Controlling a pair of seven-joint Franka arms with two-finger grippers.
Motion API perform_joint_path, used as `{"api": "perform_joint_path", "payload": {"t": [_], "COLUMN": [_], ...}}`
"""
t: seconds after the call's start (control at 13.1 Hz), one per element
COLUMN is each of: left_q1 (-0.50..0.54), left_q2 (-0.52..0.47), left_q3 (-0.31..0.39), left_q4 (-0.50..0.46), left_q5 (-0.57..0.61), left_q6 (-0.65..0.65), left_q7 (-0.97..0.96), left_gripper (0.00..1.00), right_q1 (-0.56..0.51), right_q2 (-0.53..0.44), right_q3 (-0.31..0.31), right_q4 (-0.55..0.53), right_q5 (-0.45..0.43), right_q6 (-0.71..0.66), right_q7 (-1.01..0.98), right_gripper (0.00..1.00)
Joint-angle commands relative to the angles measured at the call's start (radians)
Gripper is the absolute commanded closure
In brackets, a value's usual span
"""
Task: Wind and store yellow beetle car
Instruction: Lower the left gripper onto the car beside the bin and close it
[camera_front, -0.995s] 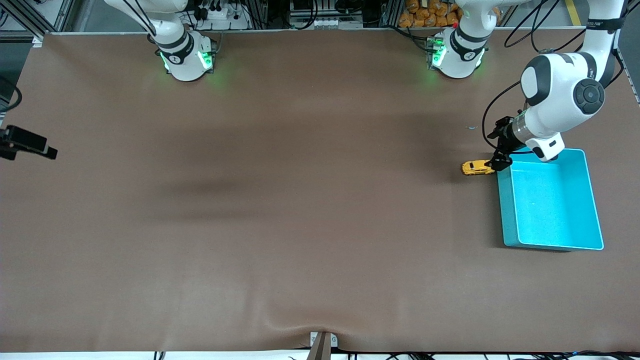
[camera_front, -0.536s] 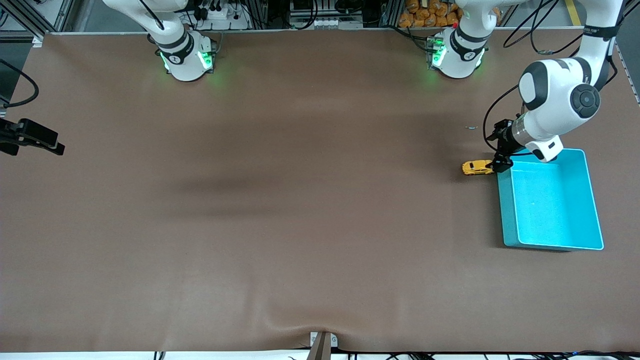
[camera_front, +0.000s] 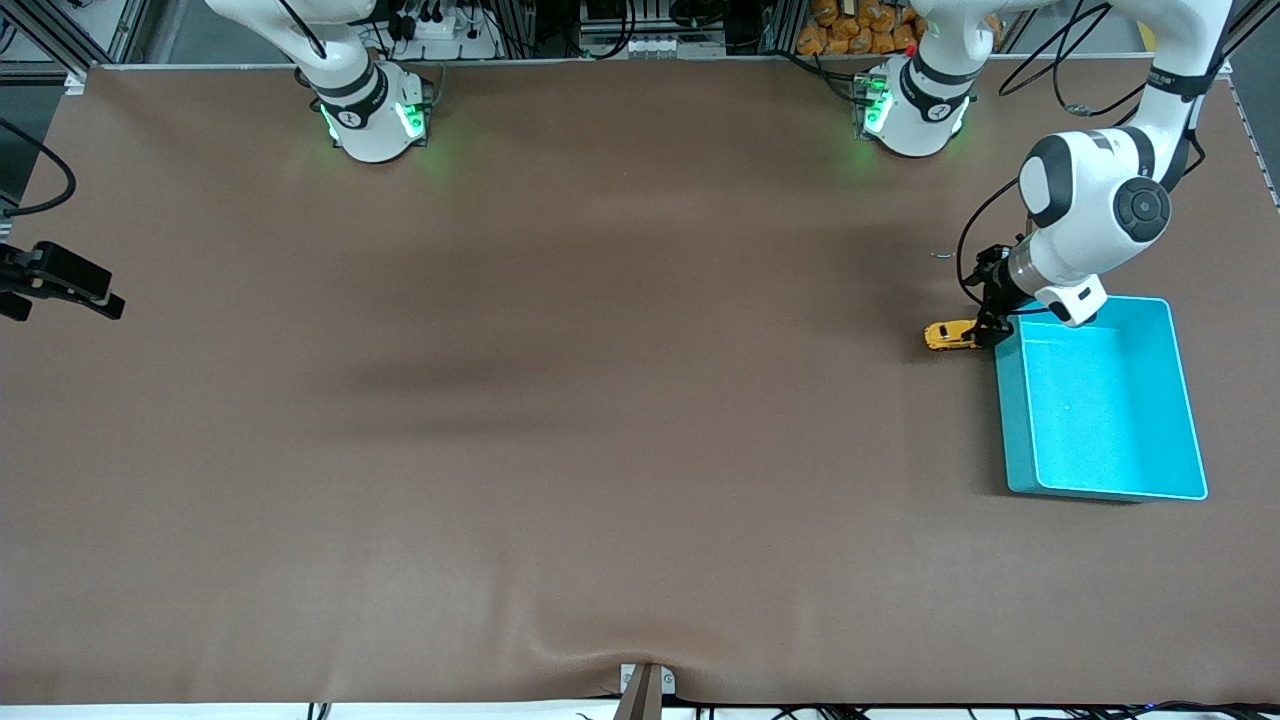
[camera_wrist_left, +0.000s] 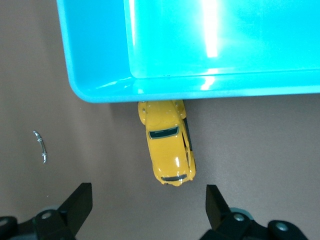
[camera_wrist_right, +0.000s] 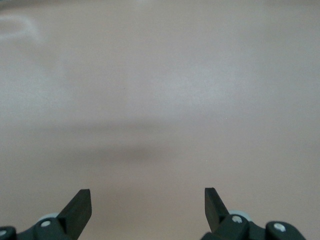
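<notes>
Brown table | left hand wide over yellow beetle car | right hand wide, waiting

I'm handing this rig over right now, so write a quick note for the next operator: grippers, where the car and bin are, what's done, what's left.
Left gripper: open, holding nothing, low over the toy car.
Right gripper: open, holding nothing; that arm waits at its own end of the table.
Car: on the table, one end against the outside wall of the teal bin, at the left arm's end.
Bin: nothing in it.
Done: left gripper lined up over the car.
Left: grasp the car, wind it, put it in the bin.
</notes>
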Motion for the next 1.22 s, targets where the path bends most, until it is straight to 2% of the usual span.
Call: {"api": "perform_joint_path", "payload": {"t": [0.0, 0.23, 0.54, 0.69, 1.15], "left_q1": [0.008, 0.006, 0.006, 0.009, 0.039], "left_q2": [0.005, 0.031, 0.1, 0.128, 0.165], "left_q3": [-0.006, -0.006, -0.001, 0.0, 0.002], "left_q4": [-0.012, -0.012, -0.009, -0.006, -0.003], "left_q5": [0.012, 0.012, 0.012, 0.053, 0.081], "left_q6": [0.035, 0.067, 0.152, 0.163, 0.216], "left_q7": [-0.026, -0.029, -0.027, -0.029, -0.029], "left_gripper": [0.0, 0.0, 0.0, 0.0, 0.0], "right_q1": [0.001, 0.001, 0.012, 0.026, 0.037], "right_q2": [-0.136, -0.183, -0.187, -0.187, -0.188], "right_q3": [-0.004, -0.004, -0.012, -0.013, -0.012], "right_q4": [-0.185, -0.257, -0.256, -0.25, -0.208], "right_q5": [-0.016, -0.014, -0.014, -0.014, -0.016], "right_q6": [0.06, 0.057, 0.043, 0.018, -0.059], "right_q7": [-0.015, -0.105, -0.099, -0.097, -0.085], "right_gripper": [0.0, 0.0, 0.0, 0.0, 0.0]}}
